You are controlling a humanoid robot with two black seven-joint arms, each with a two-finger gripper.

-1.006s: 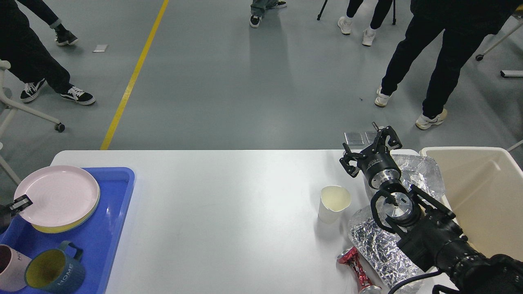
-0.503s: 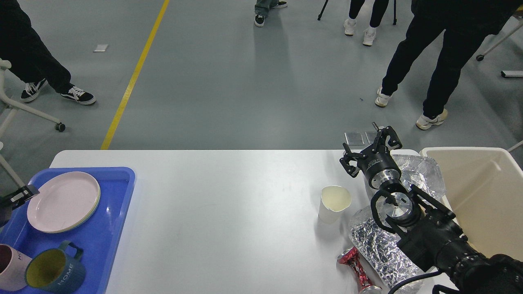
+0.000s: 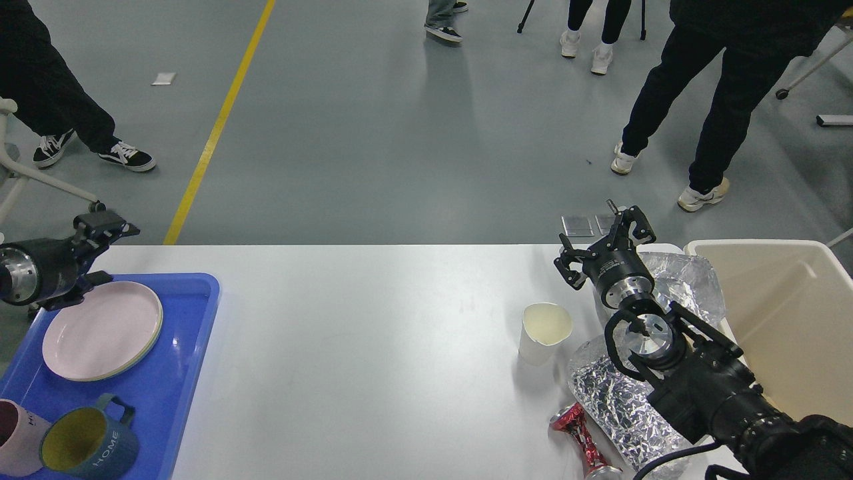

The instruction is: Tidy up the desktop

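Note:
The white desktop [image 3: 373,347] fills the lower view. On its right stand a white paper cup [image 3: 545,331], a crushed red can [image 3: 581,437] and crumpled foil bags [image 3: 616,400]. My right gripper [image 3: 600,243] is open and empty, hovering behind the cup near the far edge, over another foil bag [image 3: 686,283]. A pink plate [image 3: 101,329] lies on a yellow plate in the blue tray [image 3: 180,373] at the left. My left gripper [image 3: 106,252] is open and empty, above the tray's far left corner, clear of the plate.
A beige bin [image 3: 786,313] stands off the desktop's right end. A blue-and-yellow mug [image 3: 86,448] and a pink mug [image 3: 14,437] sit at the tray's front. People's legs [image 3: 720,113] and a chair base [image 3: 46,187] stand on the grey floor beyond the far edge.
My left gripper let go of the pink plate, which now lies flat in the tray. It then rose and moved away, toward the far edge and slightly right. The right arm has not moved.

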